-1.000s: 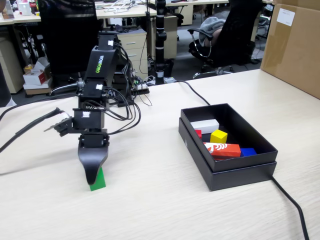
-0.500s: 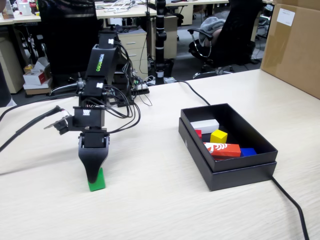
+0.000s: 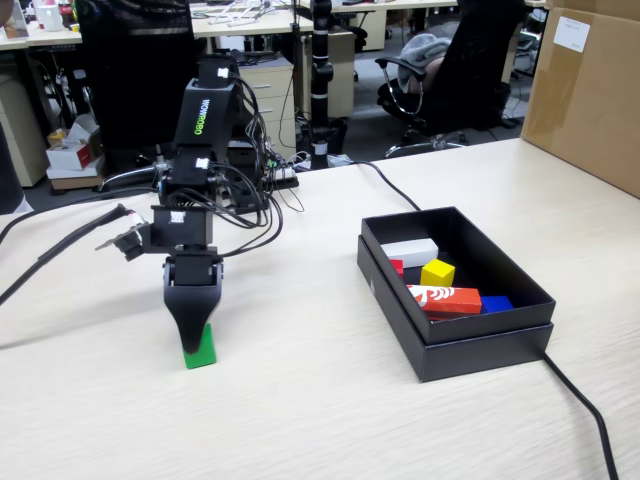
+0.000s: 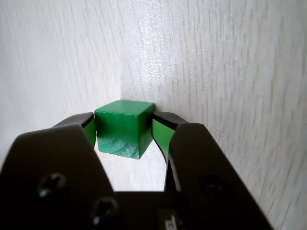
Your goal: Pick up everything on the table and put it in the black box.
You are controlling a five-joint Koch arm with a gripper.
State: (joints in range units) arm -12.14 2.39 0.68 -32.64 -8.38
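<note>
The green cube (image 3: 201, 349) rests on the pale wood-grain table (image 3: 300, 400), left of centre in the fixed view. My gripper (image 3: 196, 338) points straight down over it. In the wrist view my gripper (image 4: 123, 120) has both jaws pressed against opposite sides of the green cube (image 4: 122, 134). The black box (image 3: 470, 352) stands to the right. Inside it lie the yellow cube (image 3: 437, 272) and the red cube (image 3: 397, 267), which is partly hidden.
The box also holds a white block (image 3: 410, 252), a red-and-white carton (image 3: 445, 299) and a blue block (image 3: 495, 303). A big brown carton (image 3: 585, 90) stands at the far right. A black cable (image 3: 585, 405) runs from the box to the front edge. Arm cables trail at the left.
</note>
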